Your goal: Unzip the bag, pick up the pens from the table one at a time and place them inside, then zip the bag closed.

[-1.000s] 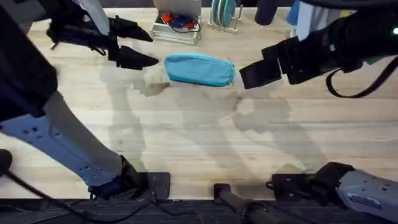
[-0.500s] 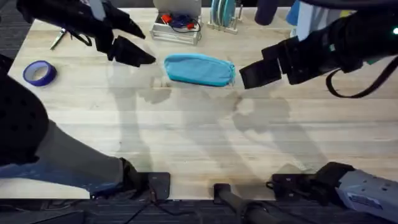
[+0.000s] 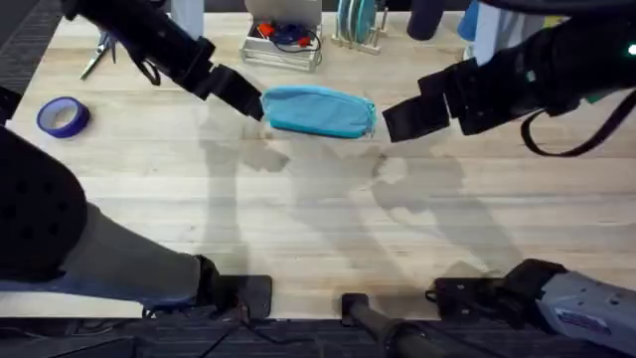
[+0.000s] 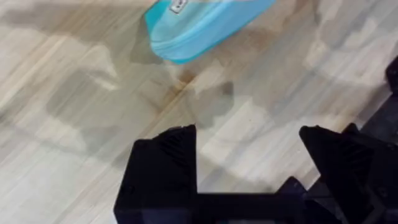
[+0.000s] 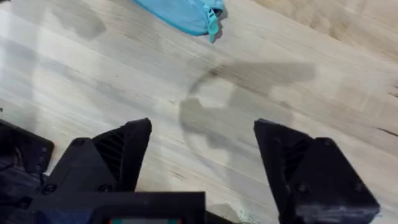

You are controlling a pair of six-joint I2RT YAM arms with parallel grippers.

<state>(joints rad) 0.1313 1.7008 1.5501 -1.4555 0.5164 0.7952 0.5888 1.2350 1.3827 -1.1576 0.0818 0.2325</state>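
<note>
The light-blue bag (image 3: 318, 109) lies at the back middle of the wooden table (image 3: 318, 219), its zipper shut as far as I can see. My left gripper (image 3: 243, 95) hangs just off the bag's left end, and the left wrist view shows this gripper (image 4: 249, 146) open above bare wood with the bag (image 4: 199, 25) ahead. My right gripper (image 3: 402, 120) hovers off the bag's right end. In the right wrist view it (image 5: 202, 140) is open and empty, with the bag's end and teal zipper pull (image 5: 213, 20) ahead. The pens are out of view.
A blue tape roll (image 3: 62, 116) lies at the left and a metal tool (image 3: 99, 55) at the back left. Along the back edge stand a small box of items (image 3: 283, 45) and a rack (image 3: 358, 25).
My left gripper has swung right and closer to the bag's left end. The tape roll has come into view. The right arm and the bag have not moved.
</note>
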